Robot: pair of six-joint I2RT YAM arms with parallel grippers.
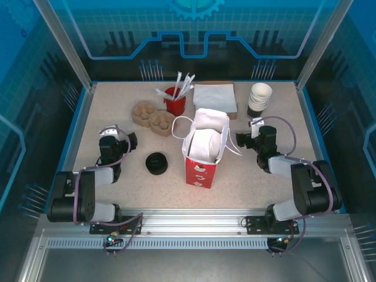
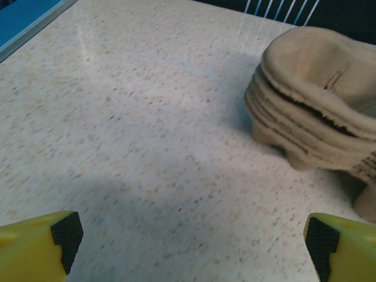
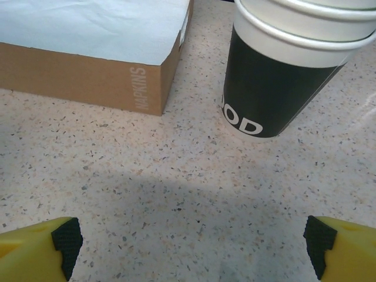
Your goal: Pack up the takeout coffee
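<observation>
The left gripper (image 2: 191, 242) and right gripper (image 3: 191, 241) both have their jaws spread wide and hold nothing. Between them stands the bag (image 1: 202, 150), with black lids (image 1: 157, 163) to its left. The coffee cups are stacked right of the napkin box.

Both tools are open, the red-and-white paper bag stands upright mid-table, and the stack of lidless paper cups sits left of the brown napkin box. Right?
One slip: the stack of lidless paper cups sits right of the brown napkin box, not left; the top external view shows it. The left tool and right tool are open, and the red-and-white paper bag stands upright mid-table.
</observation>
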